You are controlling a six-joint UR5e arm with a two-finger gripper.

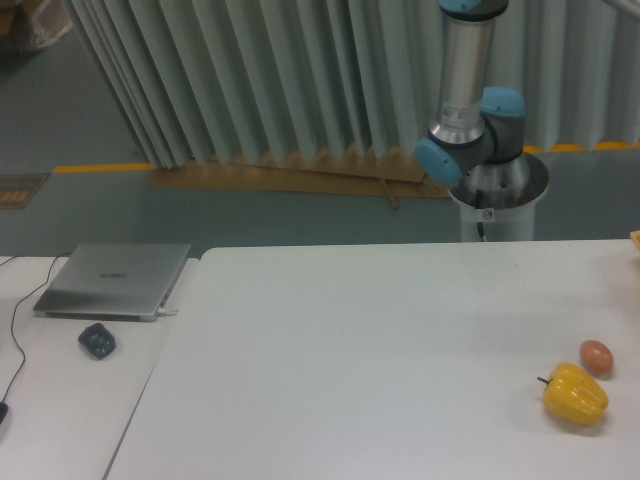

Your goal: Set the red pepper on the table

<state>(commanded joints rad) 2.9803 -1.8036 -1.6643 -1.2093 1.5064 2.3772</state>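
Fixed camera view. The red pepper does not appear anywhere in the frame, so its place cannot be told. The worktop (360, 340), a large flat white surface with a rounded corner at its upper left, fills the lower centre and right of the frame. Near its lower right edge lies a yellow bell pepper (576, 395) with a dark stem pointing left; just beside it, up and to the right, sits a small orange-brown egg-like ball (596, 356), the two close together but whether they touch cannot be told. At the far right edge of the frame a sliver of a pale object (635, 238) shows on the worktop, too cut off to name.

Behind the worktop, in the upper right of the frame, stands the base of the robot arm (478, 140): a silver column with blue joint caps on a grey pedestal. The arm leaves the frame at the top, and the gripper is out of view, so whether it is released or clenched cannot be told.

At the lower left a narrower white desk (60, 400) stands just beside the worktop. On it lies a closed grey laptop (113, 280), with a dark mouse (97, 341) below it and a thin black cable (15, 340) along the left edge. Pleated grey curtains (250, 80) hang across the background above a grey-green floor (80, 210)
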